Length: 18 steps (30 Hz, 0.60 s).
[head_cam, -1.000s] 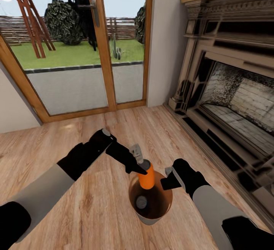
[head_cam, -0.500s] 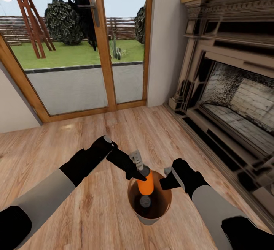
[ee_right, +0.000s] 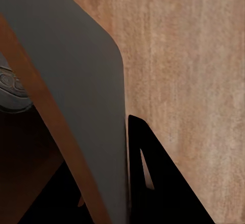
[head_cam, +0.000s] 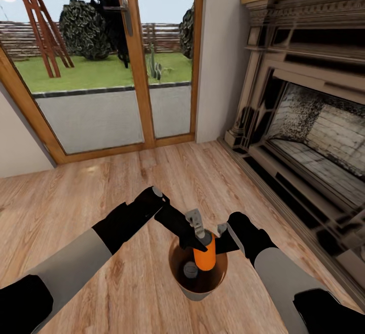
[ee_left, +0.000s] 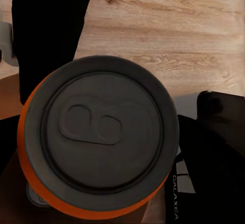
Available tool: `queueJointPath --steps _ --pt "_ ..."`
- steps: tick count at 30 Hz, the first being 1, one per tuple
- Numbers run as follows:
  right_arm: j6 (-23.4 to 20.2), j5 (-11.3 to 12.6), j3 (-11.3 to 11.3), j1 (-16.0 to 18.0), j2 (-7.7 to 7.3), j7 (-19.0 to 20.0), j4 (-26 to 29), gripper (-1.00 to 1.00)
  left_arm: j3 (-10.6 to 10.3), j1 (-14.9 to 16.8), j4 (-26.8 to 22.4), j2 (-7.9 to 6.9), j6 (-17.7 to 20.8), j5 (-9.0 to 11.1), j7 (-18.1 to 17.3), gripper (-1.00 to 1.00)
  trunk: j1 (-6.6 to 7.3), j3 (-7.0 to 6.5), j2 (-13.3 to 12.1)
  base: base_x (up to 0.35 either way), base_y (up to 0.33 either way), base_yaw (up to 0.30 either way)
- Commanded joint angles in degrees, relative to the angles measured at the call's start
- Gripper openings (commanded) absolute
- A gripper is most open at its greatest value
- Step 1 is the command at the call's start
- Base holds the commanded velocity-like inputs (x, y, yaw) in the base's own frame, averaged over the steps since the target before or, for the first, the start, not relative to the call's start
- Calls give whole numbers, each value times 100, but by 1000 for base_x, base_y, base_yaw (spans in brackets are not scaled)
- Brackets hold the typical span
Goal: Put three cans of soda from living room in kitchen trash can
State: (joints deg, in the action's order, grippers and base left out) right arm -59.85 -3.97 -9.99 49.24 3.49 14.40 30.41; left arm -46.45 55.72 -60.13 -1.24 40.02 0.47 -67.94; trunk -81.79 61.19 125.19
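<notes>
Reaching in from the lower left of the head view, the left gripper (head_cam: 198, 236) clamps an orange soda can (head_cam: 205, 257) upright, low inside the mouth of the brown trash can (head_cam: 175, 272). A second can (head_cam: 190, 270) lies at the pail's bottom. Right of it, the right gripper (head_cam: 223, 237) pinches the pail's rim, over plank floor (head_cam: 76, 202).

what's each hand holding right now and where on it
The left hand grips a soda can near its top, lowering it into the trash can. The right hand clamps the trash can's rim.
</notes>
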Motion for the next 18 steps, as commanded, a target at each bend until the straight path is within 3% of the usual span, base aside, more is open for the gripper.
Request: queueJointPath --steps 1,12,14,16,18 --pt "-15 169 11 2 2 19 0 -100 -26 0 0 0 -3 0 15 -100 0 0 0 0 0 0" --pt "-15 169 27 1 2 19 0 -100 -163 0 150 -15 1 -3 177 -100 0 0 0 0 0 0" --pt "-15 169 29 3 2 19 0 -100 -267 0 292 -3 -1 0 198 -100 0 0 0 0 0 0" --pt "-15 169 31 5 2 19 0 -100 -500 0 476 6 -3 -65 320 -100 0 0 0 0 0 0" --pt "-15 169 31 6 2 19 0 -100 -567 0 557 8 -3 -95 361 -100 0 0 0 0 0 0"
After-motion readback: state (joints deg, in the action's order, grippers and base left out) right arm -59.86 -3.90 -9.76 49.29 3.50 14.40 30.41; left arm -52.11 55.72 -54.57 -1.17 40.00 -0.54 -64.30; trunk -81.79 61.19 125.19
